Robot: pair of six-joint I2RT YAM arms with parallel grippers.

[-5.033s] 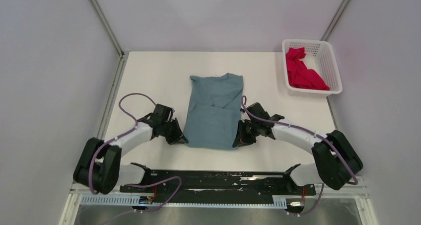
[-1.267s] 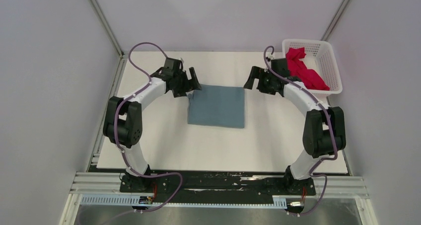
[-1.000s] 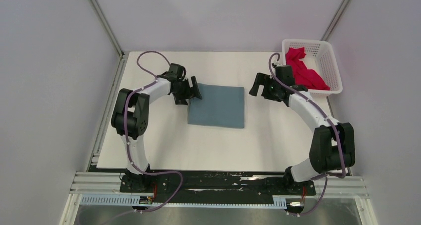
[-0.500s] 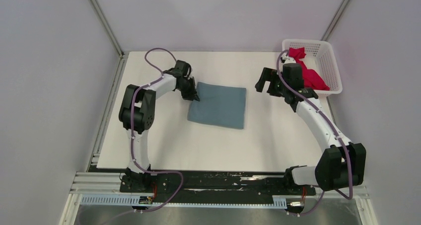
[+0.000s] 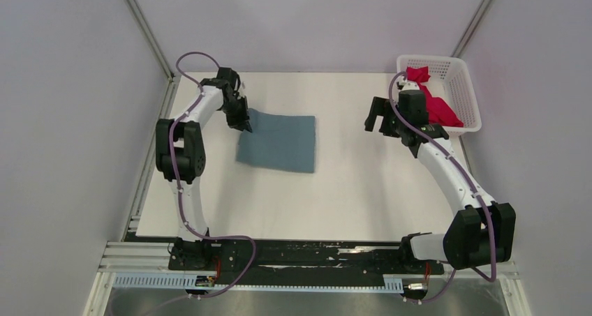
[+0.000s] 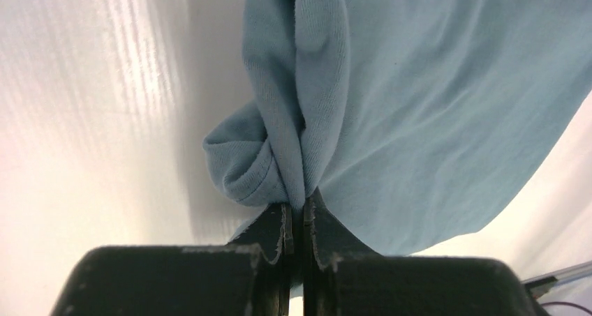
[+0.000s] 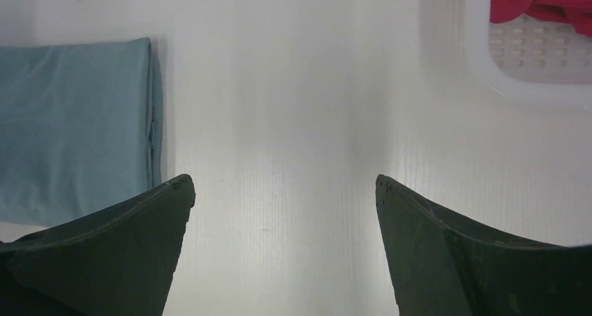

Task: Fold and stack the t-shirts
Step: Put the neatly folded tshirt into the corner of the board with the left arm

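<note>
Blue-grey t-shirt [image 5: 279, 143]: folded flat, left of centre on tabletop [image 5: 363, 190]; left edge bunched and clamped between left jaws. Right jaws: spread wide, holding nothing, above tabletop between that shirt and white basket [image 5: 447, 59]. Crimson-pink t-shirt [image 5: 436, 110]: crumpled inside basket, far-right corner.

We folded the blue t-shirt [image 5: 278, 143] in half. Our left gripper [image 5: 243, 125] has pulled it to the left, and our right gripper [image 5: 378, 118] let go and moved away.
</note>
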